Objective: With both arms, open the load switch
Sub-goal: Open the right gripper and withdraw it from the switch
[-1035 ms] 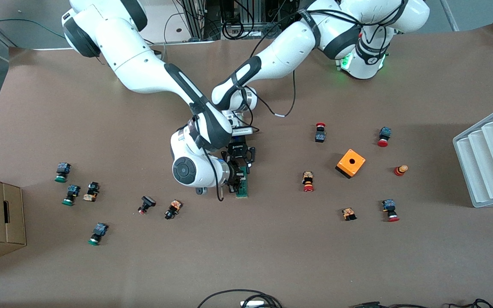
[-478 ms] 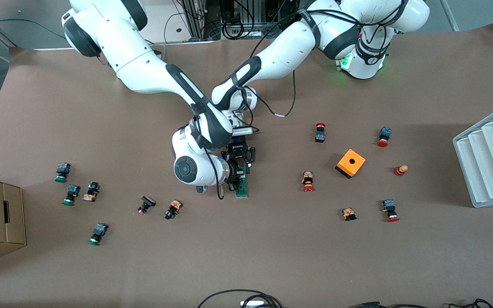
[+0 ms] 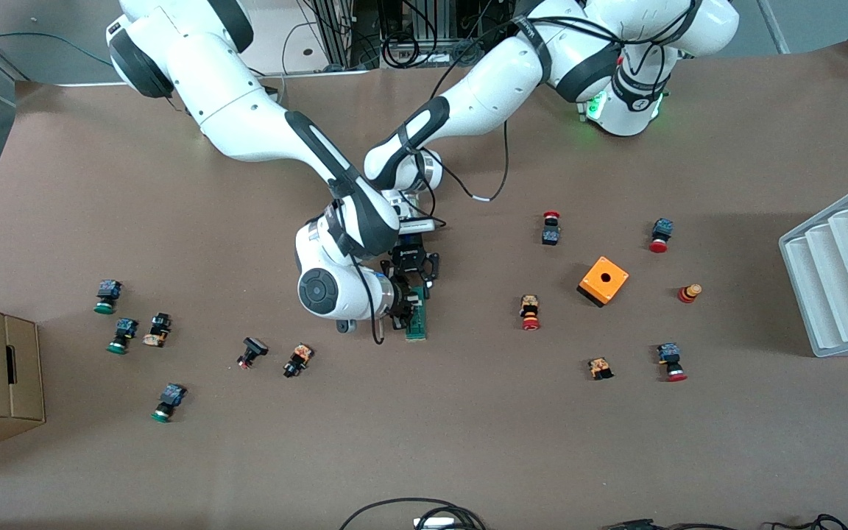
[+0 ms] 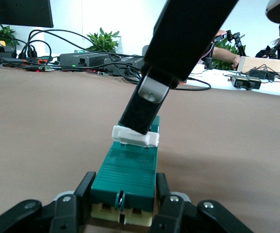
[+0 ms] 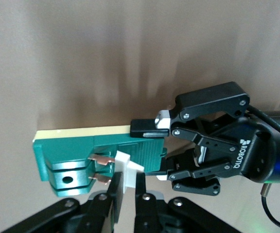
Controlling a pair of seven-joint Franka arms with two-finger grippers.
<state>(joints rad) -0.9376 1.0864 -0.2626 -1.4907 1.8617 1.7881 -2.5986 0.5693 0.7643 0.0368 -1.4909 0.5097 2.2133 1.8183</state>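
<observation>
Two end effectors on load switch (image 3: 417, 321): left (image 4: 123, 206) clamps its end, right (image 5: 125, 187) pinches white tab (image 5: 126, 167).

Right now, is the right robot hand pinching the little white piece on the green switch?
Touching. In the right wrist view the right gripper has its fingers shut on the white tab of the load switch.

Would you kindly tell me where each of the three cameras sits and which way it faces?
Front view: high across the table, facing both arms' bases; it shows the left gripper and right gripper meeting at the load switch.
Left wrist view: on the left wrist, looking low along the load switch; its own jaws clamp the near end.
Right wrist view: on the right wrist, looking down at the load switch; its own jaws pinch the white tab.
Shared: both wrist views show the switch, the tab and the other arm's gripper.
</observation>
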